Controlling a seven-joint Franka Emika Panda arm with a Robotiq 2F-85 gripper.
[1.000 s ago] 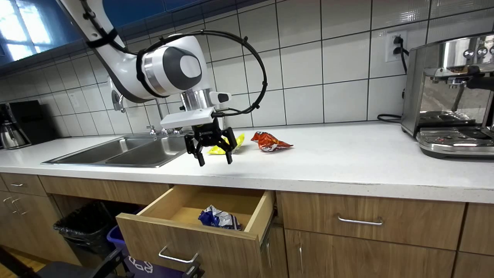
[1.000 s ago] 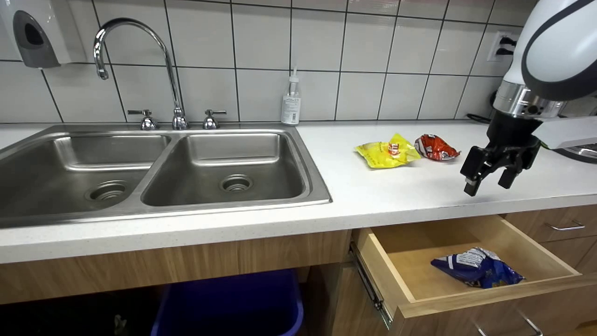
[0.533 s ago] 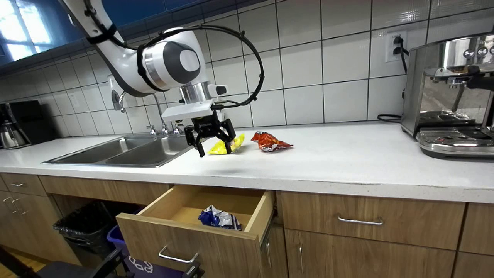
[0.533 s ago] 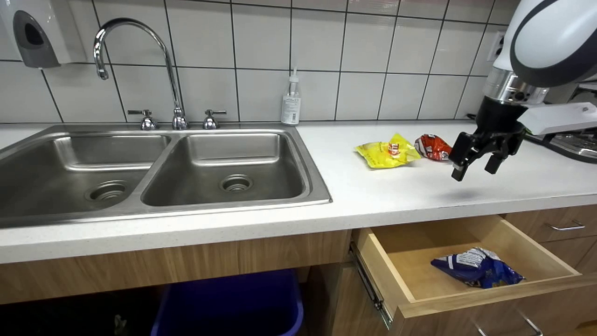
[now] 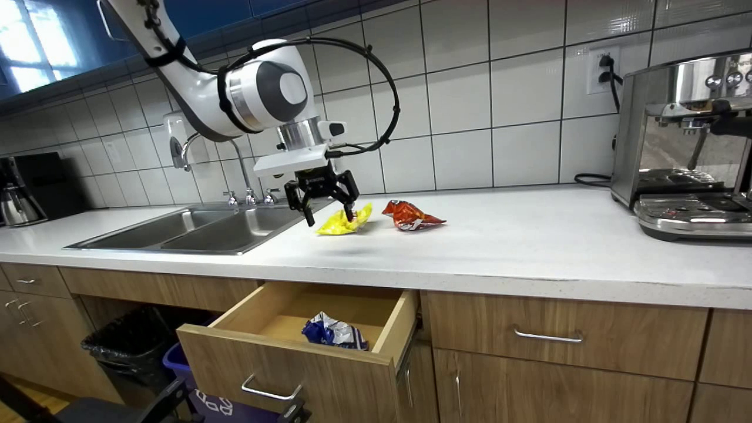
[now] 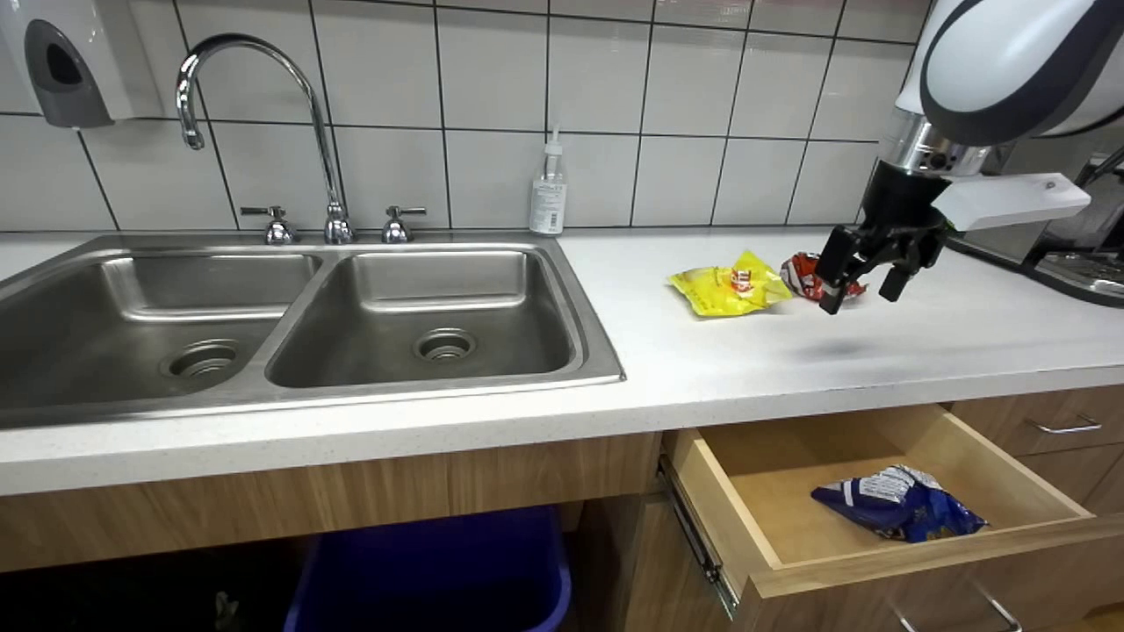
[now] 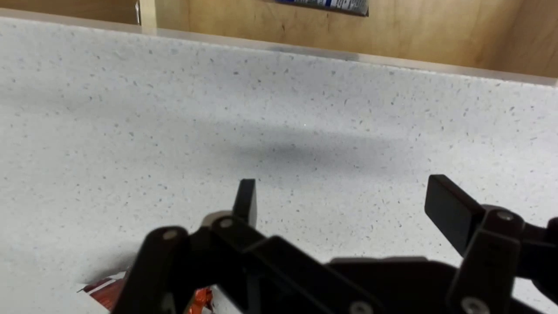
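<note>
While the end effector (image 6: 861,298) hung midair w/ fingers (image 7: 451,211) spread apart, the yellow snack bag (image 6: 729,290) & red snack bag (image 5: 409,216) lay nr. it on the white surface (image 6: 702,369); the blue snack bag (image 6: 904,506) was in the pulled-out drawer (image 6: 773,474) just below.

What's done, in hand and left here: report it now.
Apparently done: the drawer stands open, with the blue bag lying inside. In hand: nothing is held; the jaws are open and hang above the counter. Probably left: the yellow bag and the red bag, both still lying on the counter.
</note>
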